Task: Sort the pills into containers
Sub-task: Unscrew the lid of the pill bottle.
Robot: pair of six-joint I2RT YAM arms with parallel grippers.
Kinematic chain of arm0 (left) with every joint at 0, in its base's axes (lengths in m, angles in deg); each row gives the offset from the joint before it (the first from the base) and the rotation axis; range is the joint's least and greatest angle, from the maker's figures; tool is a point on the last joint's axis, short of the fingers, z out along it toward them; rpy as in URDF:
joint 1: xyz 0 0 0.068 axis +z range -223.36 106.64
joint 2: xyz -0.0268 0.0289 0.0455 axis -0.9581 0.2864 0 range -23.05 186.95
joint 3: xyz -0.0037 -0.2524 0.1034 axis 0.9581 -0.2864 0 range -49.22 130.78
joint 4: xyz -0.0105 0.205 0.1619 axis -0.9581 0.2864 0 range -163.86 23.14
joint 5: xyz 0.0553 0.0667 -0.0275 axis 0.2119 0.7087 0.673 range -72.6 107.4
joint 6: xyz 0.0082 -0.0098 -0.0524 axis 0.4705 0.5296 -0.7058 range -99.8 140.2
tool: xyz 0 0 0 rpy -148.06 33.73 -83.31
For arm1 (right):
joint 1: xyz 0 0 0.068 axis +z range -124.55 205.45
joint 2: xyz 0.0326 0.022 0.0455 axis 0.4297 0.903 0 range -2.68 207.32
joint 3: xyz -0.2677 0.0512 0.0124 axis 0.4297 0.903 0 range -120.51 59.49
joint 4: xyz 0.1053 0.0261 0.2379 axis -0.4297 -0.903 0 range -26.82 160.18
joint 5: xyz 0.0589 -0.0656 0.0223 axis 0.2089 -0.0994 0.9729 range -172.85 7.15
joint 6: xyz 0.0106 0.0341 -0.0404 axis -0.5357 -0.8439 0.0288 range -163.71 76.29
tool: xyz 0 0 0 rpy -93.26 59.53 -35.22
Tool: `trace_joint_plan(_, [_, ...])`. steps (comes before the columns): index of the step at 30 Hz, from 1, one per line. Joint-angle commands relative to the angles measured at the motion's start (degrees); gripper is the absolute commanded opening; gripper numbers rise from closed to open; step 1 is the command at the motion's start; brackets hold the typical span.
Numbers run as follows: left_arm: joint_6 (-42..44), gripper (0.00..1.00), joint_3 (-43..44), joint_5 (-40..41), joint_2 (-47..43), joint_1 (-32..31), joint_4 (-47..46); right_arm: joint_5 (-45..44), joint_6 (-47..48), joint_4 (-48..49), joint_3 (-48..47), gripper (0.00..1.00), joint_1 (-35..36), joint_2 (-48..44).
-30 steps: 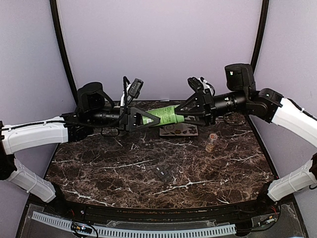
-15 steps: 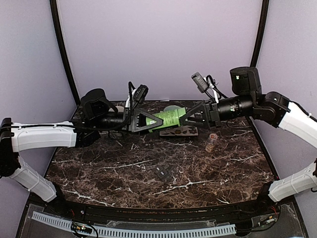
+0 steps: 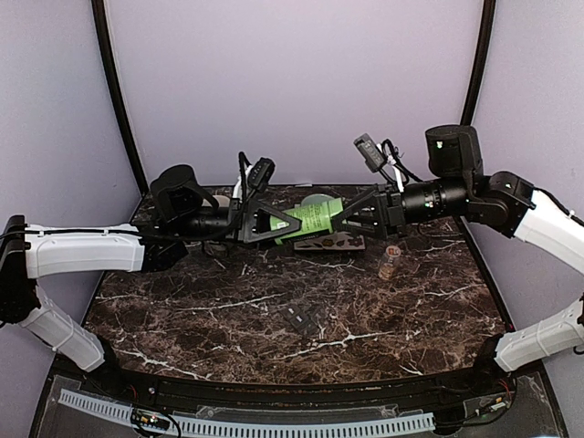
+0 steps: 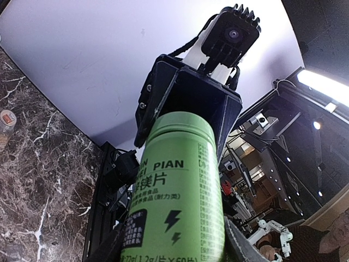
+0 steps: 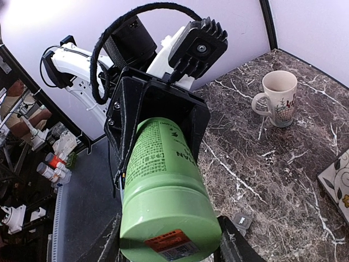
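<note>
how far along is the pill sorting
Done: nothing visible yet; no pills can be made out in the grey containers, which lie on the table apart from both arms. In hand: the green bottle hangs sideways above the table, left jaws and right jaws each clamped on one end, probably to open it. Left: getting pills out and sorting them all.

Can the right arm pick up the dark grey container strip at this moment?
Probably not yet: the right hand is closed on the green bottle, which the left hand also holds. The container strip itself lies uncovered on the table.
</note>
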Motion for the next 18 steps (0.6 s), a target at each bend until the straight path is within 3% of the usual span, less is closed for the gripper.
trace_joint_plan(1, [-0.9, 0.00, 0.5, -2.7, -0.4, 0.7, -4.9, 0.7, -0.3, 1.2, 0.2, 0.49, -0.5, -2.0])
trace_joint_plan(9, [0.0, 0.00, 0.7, -2.5, -0.1, 0.7, -4.5, 1.8, -2.5, 2.2, -0.9, 0.67, -0.5, -1.9])
trace_joint_plan(18, [1.3, 0.00, 0.8, -1.7, -0.3, 0.7, -3.5, 3.1, -5.5, 3.1, -0.8, 0.73, -0.5, -2.5])
